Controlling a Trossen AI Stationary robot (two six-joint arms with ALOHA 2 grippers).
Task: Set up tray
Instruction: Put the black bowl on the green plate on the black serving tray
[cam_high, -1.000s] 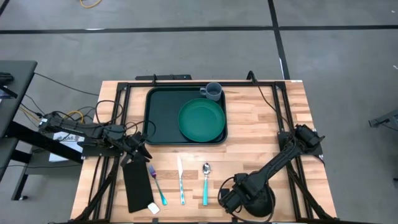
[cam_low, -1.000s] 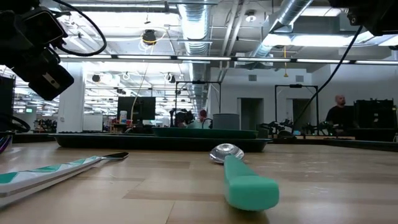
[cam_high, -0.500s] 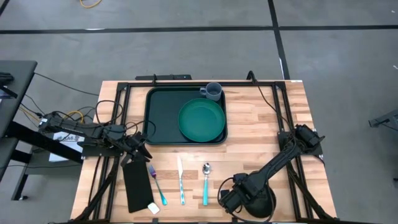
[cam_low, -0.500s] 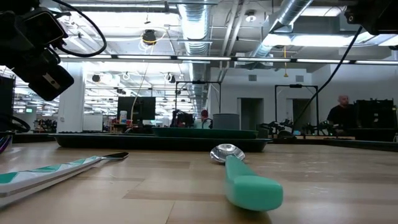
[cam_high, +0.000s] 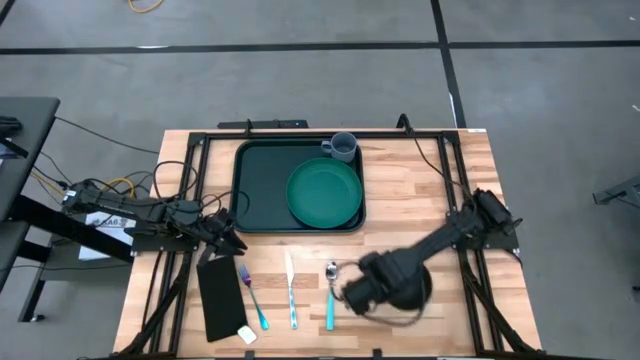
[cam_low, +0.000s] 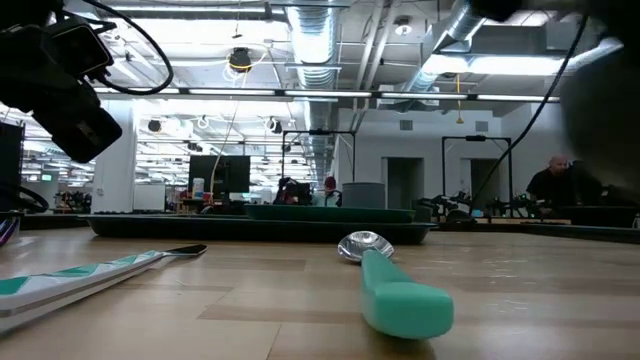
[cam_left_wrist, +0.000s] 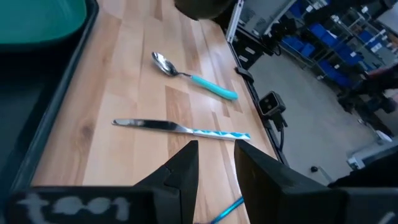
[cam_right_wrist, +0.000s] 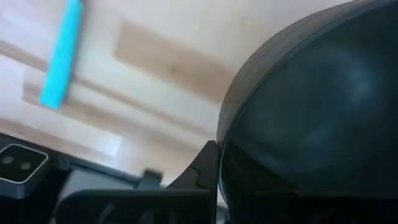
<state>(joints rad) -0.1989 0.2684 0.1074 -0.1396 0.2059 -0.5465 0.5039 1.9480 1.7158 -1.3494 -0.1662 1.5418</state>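
Right claw (cam_high: 352, 295), fingers together, now nearer the spoon (cam_high: 331, 292); left claw (cam_high: 228, 240) apart, unmoved.

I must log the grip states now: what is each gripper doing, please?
Left gripper: open, holding nothing.
Right gripper: shut on the dark bowl.

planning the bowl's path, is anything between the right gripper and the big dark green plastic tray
Nothing blocks it. The right gripper, shut on a dark round bowl, has bare wood between it and the tray. The teal-handled spoon lies close beside it, and the round green plate fills the tray's nearest part.
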